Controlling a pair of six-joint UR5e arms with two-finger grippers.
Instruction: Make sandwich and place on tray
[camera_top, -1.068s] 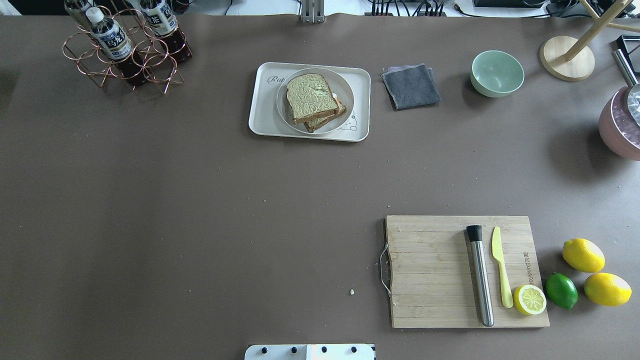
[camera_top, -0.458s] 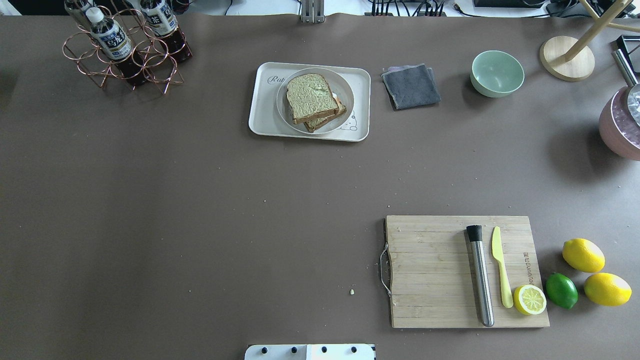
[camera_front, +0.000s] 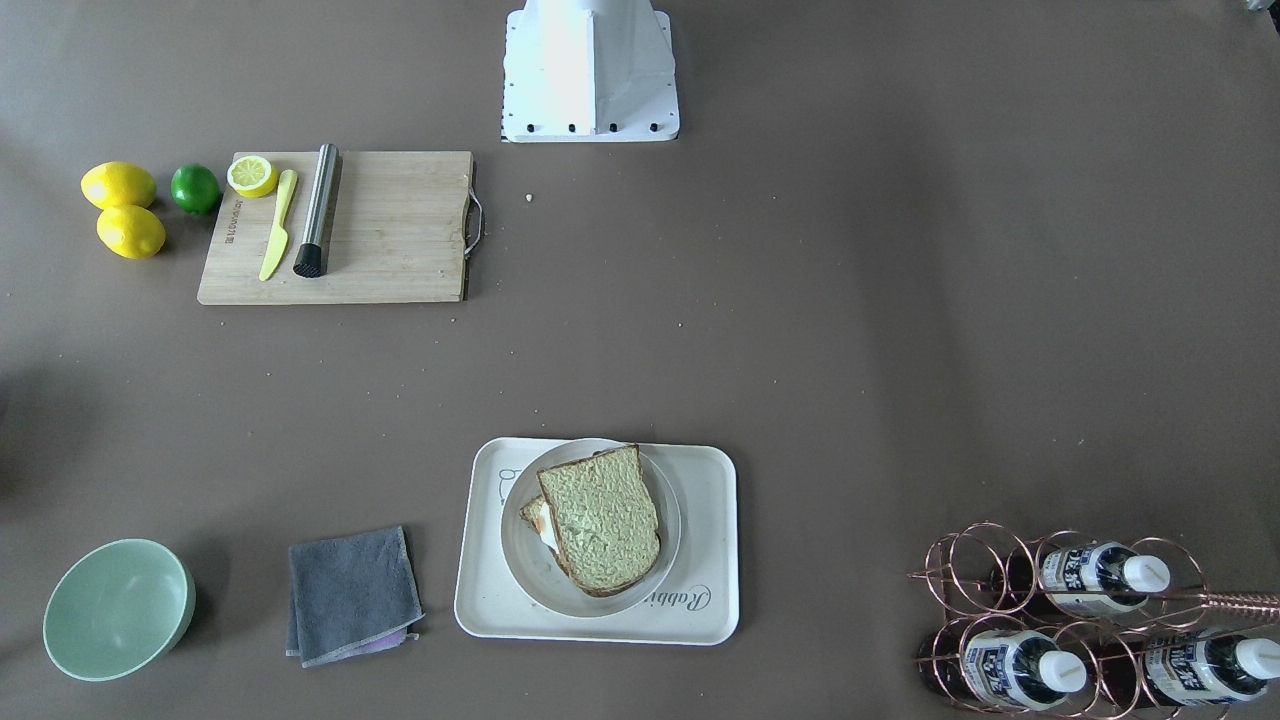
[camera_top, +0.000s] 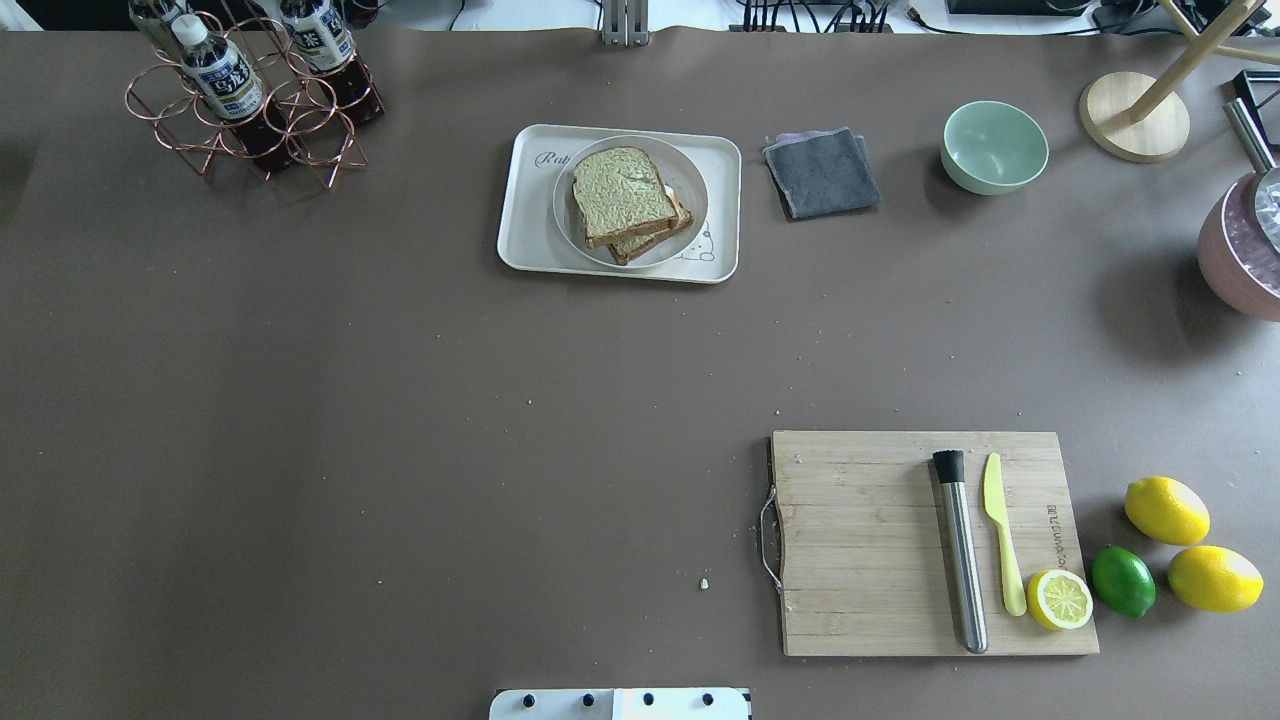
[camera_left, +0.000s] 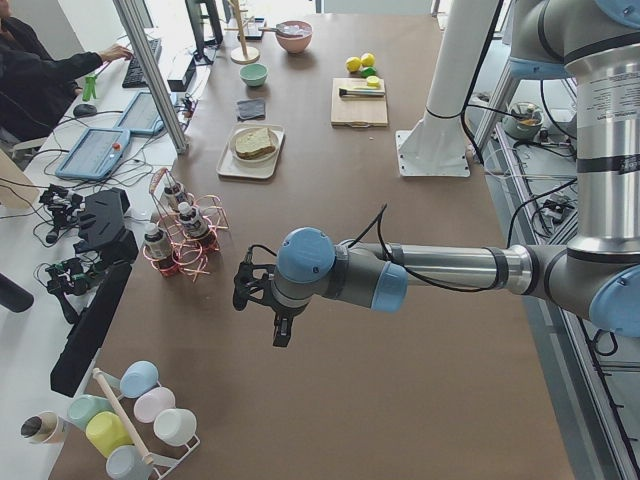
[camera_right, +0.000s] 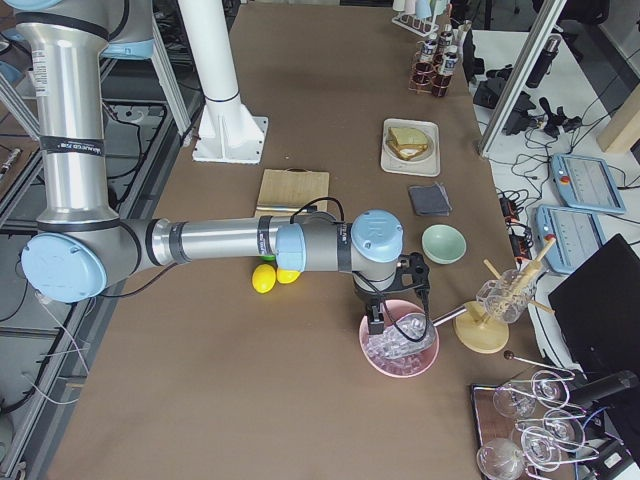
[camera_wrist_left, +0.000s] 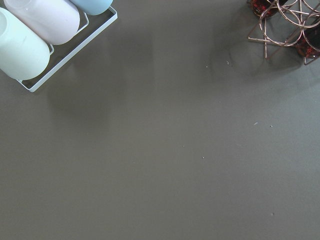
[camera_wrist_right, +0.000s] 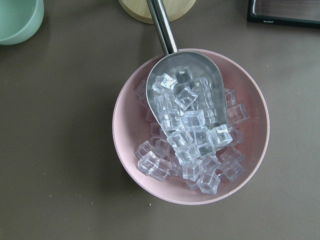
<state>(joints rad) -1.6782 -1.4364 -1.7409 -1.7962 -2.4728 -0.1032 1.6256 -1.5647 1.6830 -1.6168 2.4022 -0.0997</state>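
The sandwich (camera_top: 628, 203), two bread slices with a bit of egg white showing at the edge (camera_front: 545, 527), lies on a round grey-white plate (camera_top: 693, 185). The plate stands on the cream-white tray (camera_top: 522, 215) at the table's far middle. It also shows in the front view (camera_front: 605, 520). My left gripper (camera_left: 281, 330) shows only in the exterior left view, over bare table near the bottle rack; I cannot tell if it is open. My right gripper (camera_right: 378, 318) shows only in the exterior right view, above the pink bowl; I cannot tell its state either.
A wooden cutting board (camera_top: 860, 545) holds a steel muddler (camera_top: 960, 550), a yellow knife (camera_top: 1002, 545) and a lemon half (camera_top: 1060, 600). Lemons and a lime (camera_top: 1122, 580) lie beside it. Grey cloth (camera_top: 822, 172), green bowl (camera_top: 993, 147), bottle rack (camera_top: 250, 95), pink ice bowl (camera_wrist_right: 190, 125).
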